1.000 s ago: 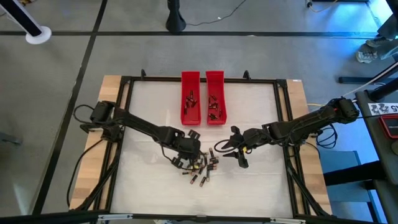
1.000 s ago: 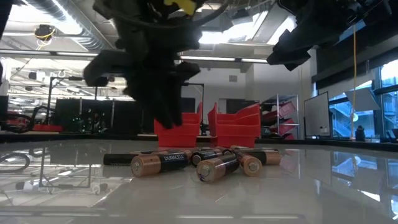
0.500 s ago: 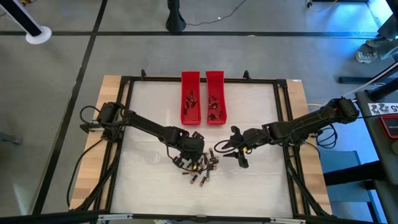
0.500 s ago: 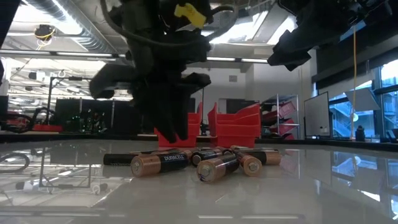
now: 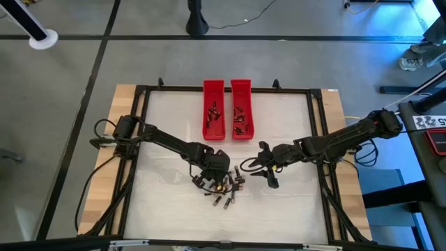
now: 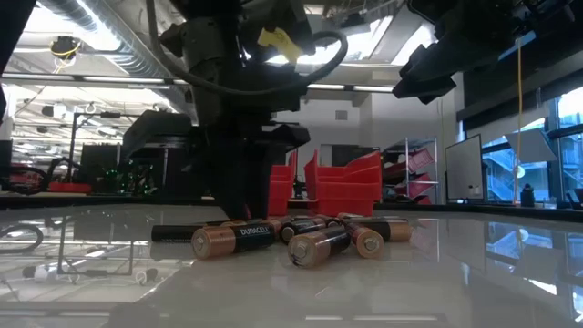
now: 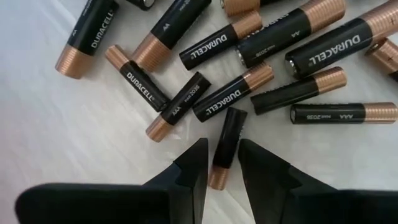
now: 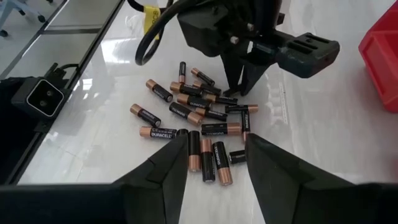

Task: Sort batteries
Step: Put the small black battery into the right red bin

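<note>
the left gripper [image 7: 221, 163] has been descending onto the batteries [image 5: 226, 187] heaped mid-counter [image 5: 167, 209]; its narrowly parted fingers are straddling one small battery [image 7: 225, 144], not yet pinching. the right gripper [image 8: 216, 160] is hovering nearby, half open, empty.

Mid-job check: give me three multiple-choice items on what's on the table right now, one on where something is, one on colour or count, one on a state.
1. Where is the left gripper?
A. over the red trays
B. down at the loose batteries
C. off the table

2. How many trays are there, and what colour?
A. two, red
B. three, blue
C. one, red

3. What do the left gripper's fingers do?
A. stand apart around one battery
B. carry a battery high
C. hold a tray

Answers: 1 B, the high view shows it at the pile; 2 A, two red trays sit side by side; 3 A, the left wrist view shows one battery lying between them.
</note>
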Available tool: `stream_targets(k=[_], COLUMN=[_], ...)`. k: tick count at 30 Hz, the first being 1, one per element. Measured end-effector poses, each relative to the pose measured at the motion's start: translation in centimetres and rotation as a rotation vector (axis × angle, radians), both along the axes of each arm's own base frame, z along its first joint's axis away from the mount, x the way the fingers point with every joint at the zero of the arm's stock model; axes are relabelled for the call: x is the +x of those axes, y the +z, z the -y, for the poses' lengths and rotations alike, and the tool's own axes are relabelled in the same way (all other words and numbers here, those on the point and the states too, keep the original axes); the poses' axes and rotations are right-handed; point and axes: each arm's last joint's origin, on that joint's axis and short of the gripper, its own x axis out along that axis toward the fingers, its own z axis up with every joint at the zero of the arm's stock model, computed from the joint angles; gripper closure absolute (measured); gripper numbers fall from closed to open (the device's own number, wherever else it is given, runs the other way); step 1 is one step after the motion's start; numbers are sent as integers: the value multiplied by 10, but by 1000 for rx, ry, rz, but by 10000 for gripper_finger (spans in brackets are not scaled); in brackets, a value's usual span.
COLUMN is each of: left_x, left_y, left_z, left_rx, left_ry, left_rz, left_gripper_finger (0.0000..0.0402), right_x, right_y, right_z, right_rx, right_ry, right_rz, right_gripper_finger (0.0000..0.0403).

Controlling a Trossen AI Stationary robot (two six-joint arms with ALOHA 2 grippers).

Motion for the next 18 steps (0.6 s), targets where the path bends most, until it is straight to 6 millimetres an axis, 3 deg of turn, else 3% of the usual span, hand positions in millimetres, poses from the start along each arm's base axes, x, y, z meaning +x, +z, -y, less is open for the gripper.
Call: stream_targets(k=[4, 10, 18], left_x=[-2, -4, -5], left_y=[-3, -4, 10], left_z=[0, -1, -1], left_rx=[5, 3, -4], left_ry=[0, 24, 55], left_rz=[-27, -57, -43], left_gripper_finger=[327, 386, 389], right_x=[0, 0, 0], right_y=[0, 0, 0], right_z=[0, 0, 0], right_rx=[0, -1, -1], right_ry=[0, 0, 0], right_rz=[-1, -2, -2], right_gripper_finger=[240, 240, 240])
